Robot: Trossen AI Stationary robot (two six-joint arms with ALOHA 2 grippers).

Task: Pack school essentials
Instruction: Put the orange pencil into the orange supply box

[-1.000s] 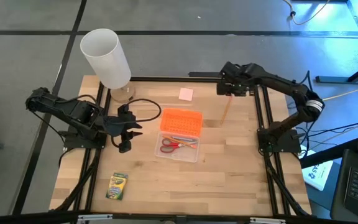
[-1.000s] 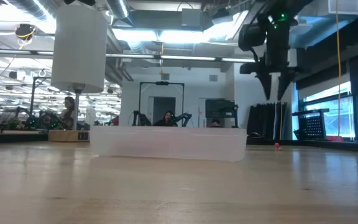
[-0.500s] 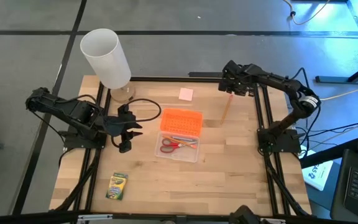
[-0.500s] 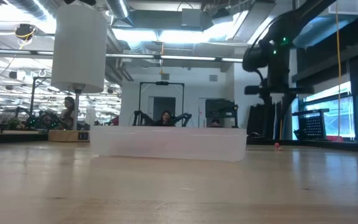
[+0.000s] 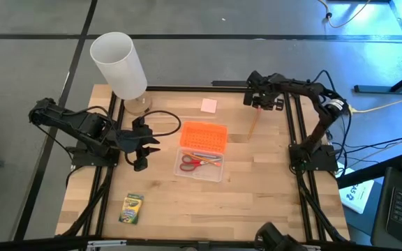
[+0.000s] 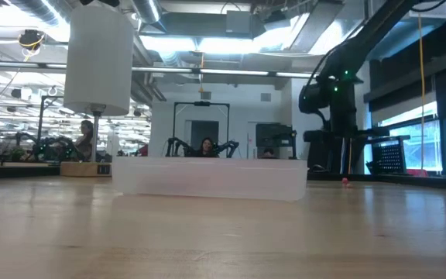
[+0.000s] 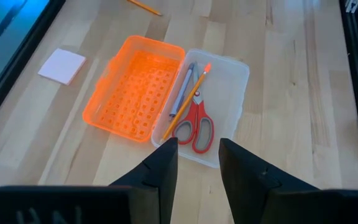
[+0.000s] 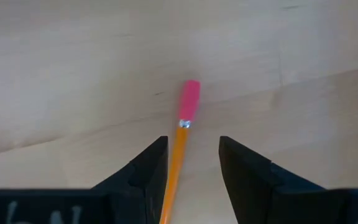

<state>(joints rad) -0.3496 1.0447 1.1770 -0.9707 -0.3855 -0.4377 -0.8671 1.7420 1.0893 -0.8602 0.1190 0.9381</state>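
An orange pencil (image 5: 252, 123) lies flat near the table's far right, its pink eraser tip (image 8: 190, 98) toward the far edge. My right gripper (image 5: 262, 103) is open and low over that end, a finger on each side of the shaft (image 8: 176, 158), apart from it. My left gripper (image 5: 142, 145) is open and waits left of the clear box (image 5: 201, 166). In the box lie red-handled scissors (image 7: 196, 122), an orange pencil (image 7: 189, 101) and a grey pen (image 7: 183, 92). The pink sticky-note pad and the crayon box (image 5: 132, 208) lie on the table.
The orange lid (image 5: 203, 137) lies open against the box's far side. A tall white cylinder (image 5: 119, 64) stands at the far left corner with a black cable (image 5: 160, 120) beside it. Bare wood lies between the box and the near edge.
My right gripper has come down from well above the table to just over the pencil's far end, shifting slightly toward the far edge. The pencil and the other things have stayed where they were.
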